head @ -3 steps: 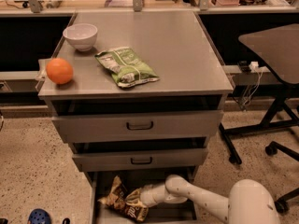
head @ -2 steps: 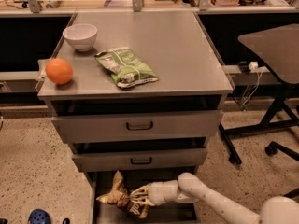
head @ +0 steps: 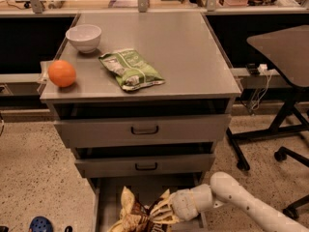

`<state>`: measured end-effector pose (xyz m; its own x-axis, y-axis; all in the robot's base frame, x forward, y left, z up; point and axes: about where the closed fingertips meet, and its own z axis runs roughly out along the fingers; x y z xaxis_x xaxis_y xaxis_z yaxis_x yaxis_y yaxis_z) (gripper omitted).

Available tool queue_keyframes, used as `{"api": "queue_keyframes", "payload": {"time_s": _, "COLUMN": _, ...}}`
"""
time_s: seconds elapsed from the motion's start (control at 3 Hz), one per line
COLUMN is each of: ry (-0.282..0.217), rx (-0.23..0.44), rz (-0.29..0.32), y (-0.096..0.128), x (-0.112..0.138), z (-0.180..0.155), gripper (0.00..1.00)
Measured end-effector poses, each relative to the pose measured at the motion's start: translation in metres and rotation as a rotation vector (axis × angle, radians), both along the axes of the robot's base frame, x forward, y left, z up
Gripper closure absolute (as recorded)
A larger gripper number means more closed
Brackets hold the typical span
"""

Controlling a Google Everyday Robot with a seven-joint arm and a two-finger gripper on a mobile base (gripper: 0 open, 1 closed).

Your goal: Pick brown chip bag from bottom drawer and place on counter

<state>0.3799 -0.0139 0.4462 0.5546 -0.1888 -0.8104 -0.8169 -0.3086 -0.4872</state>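
Gripping the brown chip bag (head: 130,210) by its right-hand side, the gripper (head: 160,213) sits low over the open bottom drawer (head: 107,197), its fingers closed on the crinkled foil. The bag stands up above the drawer floor with its tan upper end pointing upward, so it looks held rather than lying flat. Whether its lower end touches the tray is cut off by the bottom edge of the view.

The step in hand, as I judge it, is the lift out. To do it well, the arm should draw the bag toward the robot and clear of the drawer before rising much. The front of the middle drawer (head: 146,166) sits just behind and above the bag, and the top drawer (head: 145,129) seems to jut out a little more above that. A straight vertical pull risks snagging the bag's upper end under those fronts. The grip is on one side only, so the bag may swing or slip, and a slow, steady rise suits it.

Further back, the counter (head: 183,37) offers bare surface across its middle and right. The orange (head: 62,73) and the green chip bag (head: 131,70) lie near the front left, with the white bowl (head: 84,36) behind them. Placing the bag to the right of the green one should avoid knocking anything.
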Motion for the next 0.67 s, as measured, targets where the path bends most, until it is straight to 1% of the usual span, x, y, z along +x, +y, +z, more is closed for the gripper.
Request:
{"api": "queue_keyframes", "payload": {"time_s": 0.33, "ry": 0.003, "rx": -0.010, "rz": -0.010, "y": 0.006, "x": 0.005, "z": 0.000, "gripper": 1.00}}
{"api": "queue_keyframes", "payload": {"time_s": 0.67, "ry": -0.027, "rx": -0.083, "rz": 0.007, "y": 0.013, "x": 0.003, "z": 0.029, "gripper": 1.00}}
